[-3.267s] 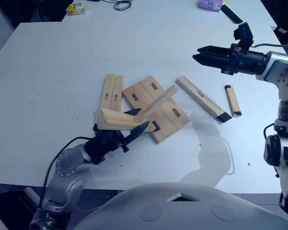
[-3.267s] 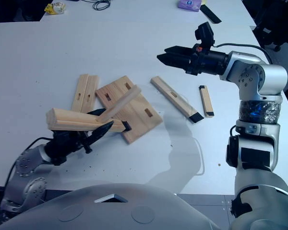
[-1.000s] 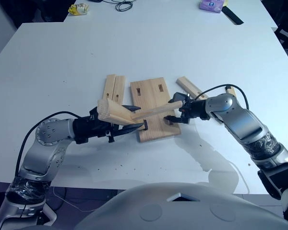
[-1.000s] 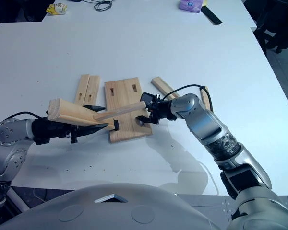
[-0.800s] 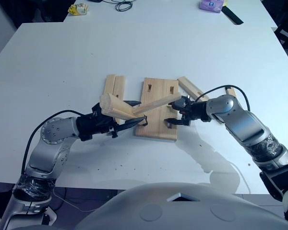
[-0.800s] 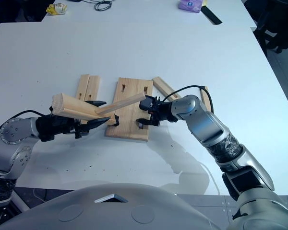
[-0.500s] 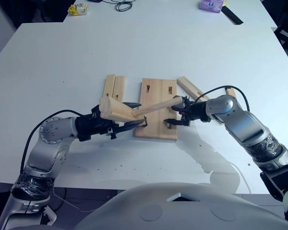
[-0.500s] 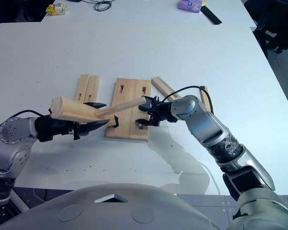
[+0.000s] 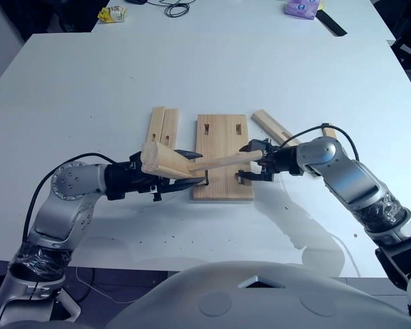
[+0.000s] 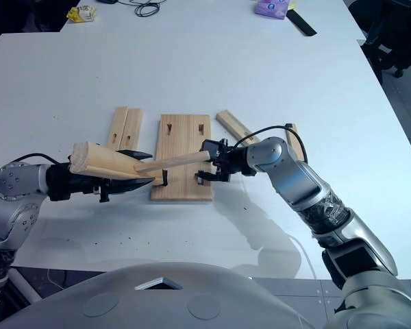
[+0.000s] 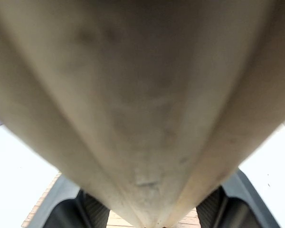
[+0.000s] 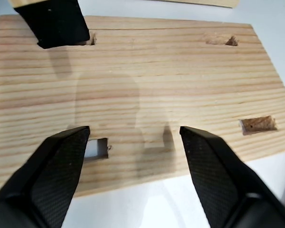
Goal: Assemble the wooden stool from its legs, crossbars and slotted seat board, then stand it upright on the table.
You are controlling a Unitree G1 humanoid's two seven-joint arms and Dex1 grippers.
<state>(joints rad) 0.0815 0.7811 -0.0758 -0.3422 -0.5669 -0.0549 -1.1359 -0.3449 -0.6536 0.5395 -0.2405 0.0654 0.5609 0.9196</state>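
The left gripper (image 9: 183, 168) holds a leg (image 9: 162, 159) above the worktop (image 9: 82, 82) at the board's (image 9: 222, 137) left edge, jaws pinching it. A crossbar (image 9: 222, 162) juts from that leg across the board toward the right gripper (image 9: 252, 163), whose jaws are spread over the board's right edge. The board lies flat, slots up. A pair of legs (image 9: 161, 125) lies just left of it, and a third leg (image 9: 270, 126) lies by its far right corner.

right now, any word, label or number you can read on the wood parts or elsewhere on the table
Nothing can be read.
On the seat board and raised leg: none, bare wood.
On the yellow packet and purple packet at the far edge: too small to read.
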